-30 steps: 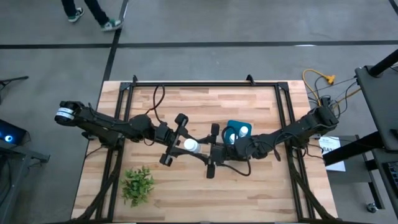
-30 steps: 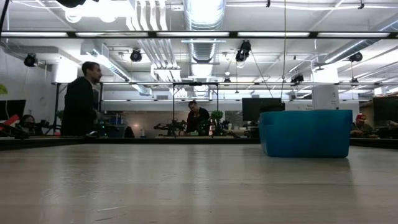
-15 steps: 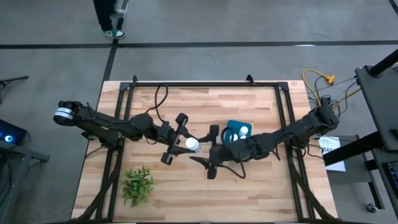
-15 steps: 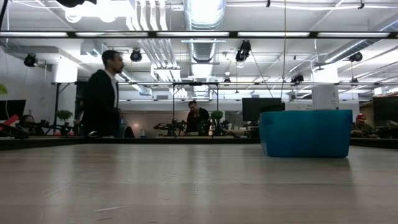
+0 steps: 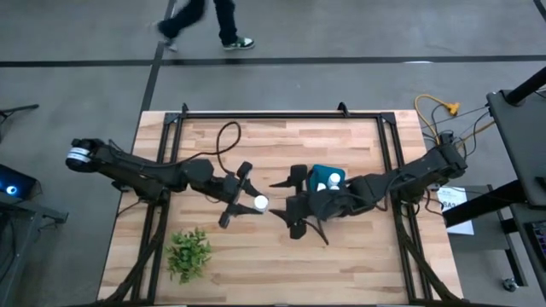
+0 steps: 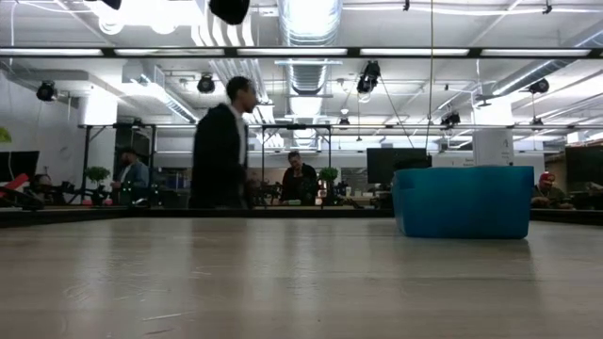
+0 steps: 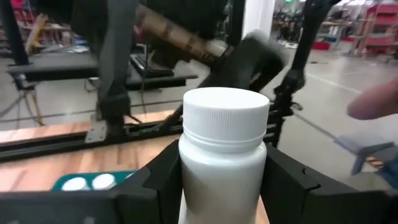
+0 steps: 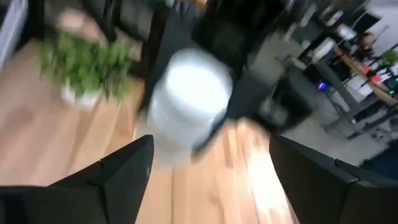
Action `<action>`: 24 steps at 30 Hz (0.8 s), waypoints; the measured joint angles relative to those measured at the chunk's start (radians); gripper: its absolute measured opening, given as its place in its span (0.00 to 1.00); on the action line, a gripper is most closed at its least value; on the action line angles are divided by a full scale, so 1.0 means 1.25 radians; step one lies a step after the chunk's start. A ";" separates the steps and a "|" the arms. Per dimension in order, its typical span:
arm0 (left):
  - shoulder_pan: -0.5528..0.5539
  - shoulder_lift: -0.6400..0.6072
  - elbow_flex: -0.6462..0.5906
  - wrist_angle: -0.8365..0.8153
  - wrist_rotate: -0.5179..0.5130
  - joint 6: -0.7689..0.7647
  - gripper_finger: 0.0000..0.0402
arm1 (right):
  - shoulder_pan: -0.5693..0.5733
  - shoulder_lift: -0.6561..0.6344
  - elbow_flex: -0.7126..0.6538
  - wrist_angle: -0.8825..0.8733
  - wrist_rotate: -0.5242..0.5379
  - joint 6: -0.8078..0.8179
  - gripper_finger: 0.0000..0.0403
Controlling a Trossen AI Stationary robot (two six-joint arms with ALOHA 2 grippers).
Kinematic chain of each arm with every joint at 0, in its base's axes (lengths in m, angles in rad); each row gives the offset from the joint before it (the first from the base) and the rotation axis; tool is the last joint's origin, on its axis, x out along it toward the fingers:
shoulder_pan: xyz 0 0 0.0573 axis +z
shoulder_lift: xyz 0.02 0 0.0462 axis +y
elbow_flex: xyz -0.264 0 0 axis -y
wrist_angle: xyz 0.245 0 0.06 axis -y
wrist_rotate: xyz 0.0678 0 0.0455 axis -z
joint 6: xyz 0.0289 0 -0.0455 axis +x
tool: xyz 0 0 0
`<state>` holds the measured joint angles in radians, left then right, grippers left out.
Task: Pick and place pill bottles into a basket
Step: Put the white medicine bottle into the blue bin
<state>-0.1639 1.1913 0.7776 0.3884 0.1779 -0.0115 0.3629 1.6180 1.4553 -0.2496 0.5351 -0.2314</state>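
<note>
My left gripper (image 5: 247,198) is shut on a white pill bottle (image 5: 260,203) above the middle of the table; the bottle also shows in the left wrist view (image 7: 225,155). My right gripper (image 5: 288,205) is open and empty just to the bottle's right, its fingers toward the bottle; in the right wrist view (image 8: 221,180) the bottle (image 8: 186,106) is blurred ahead of it. The teal basket (image 5: 317,173) stands on the table behind my right gripper, with at least three white bottles (image 5: 328,182) inside. It also shows in the low view (image 6: 462,201). My left gripper pinches the bottle's body (image 7: 186,180) below the cap between its two fingers (image 7: 292,180), one on each side. The fingers come level from the table's left. The bottle stands upright, cap (image 7: 227,112) up, lifted clear of the table.
A green leafy plant (image 5: 188,252) stands near the table's near left corner. A person (image 5: 205,17) walks on the floor beyond the far edge and shows in the low view (image 6: 221,155). Black frame rails (image 5: 281,115) run along the table's edges.
My left gripper has come down a little with the bottle, still held upright. My right gripper has turned about its wrist and opened beside the bottle. The person has walked across behind the table.
</note>
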 joint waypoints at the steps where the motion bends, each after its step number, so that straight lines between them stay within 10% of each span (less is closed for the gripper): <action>1: -0.001 -0.004 0.001 -0.008 0.001 -0.009 0.38 | 0.003 0.001 0.002 -0.026 0.000 -0.002 0.77; 24: -0.001 0.096 0.113 -0.301 0.058 -0.070 0.37 | 0.058 -0.007 0.012 -0.175 -0.186 -0.287 0.74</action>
<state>-0.1646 1.3113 0.9192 0.0124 0.2504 -0.0990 0.4358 1.6096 1.4704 -0.4689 0.3025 -0.5902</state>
